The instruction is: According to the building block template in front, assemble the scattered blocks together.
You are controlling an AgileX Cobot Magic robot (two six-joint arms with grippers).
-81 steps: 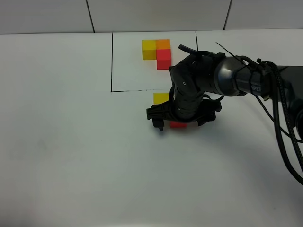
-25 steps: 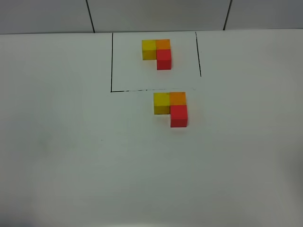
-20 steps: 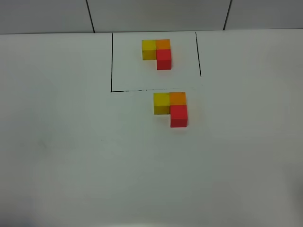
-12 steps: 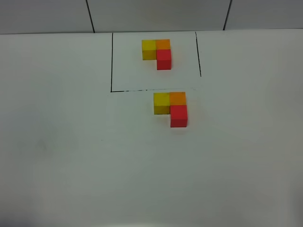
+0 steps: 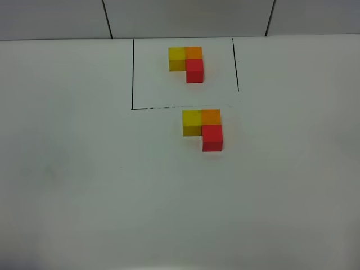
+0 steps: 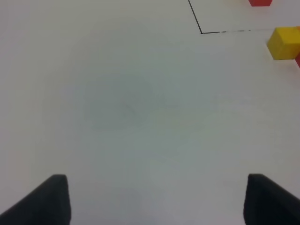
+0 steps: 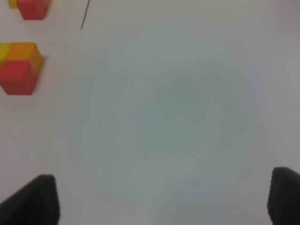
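a white table [image 5: 84,185] seen from a high camera, with a thin black outline [image 5: 133,73] drawn near its far edge. inside the outline sits the building block template [image 5: 187,63], three small cubes touching in an l shape: yellow on the left, orange beside it on the right, red joined to the orange one on the side nearer the camera. just outside the outline's near line lie the scattered blocks, now pressed together in the same l shape: the yellow cube [image 5: 192,122] on the left, the orange cube [image 5: 211,117] touching its right side, the red cube [image 5: 212,138] touching the orange one on the near side. neither arm shows in the high view. in the left wrist view the left gripper [image 6: 157,199] hangs above bare table, its two dark fingers spread wide with nothing between them; the yellow cube [image 6: 283,42] sits well away at the frame's edge. in the right wrist view the right gripper [image 7: 161,199] is likewise spread wide and holds nothing, with the red cube [image 7: 18,77] and orange cube [image 7: 23,50] well apart from it.
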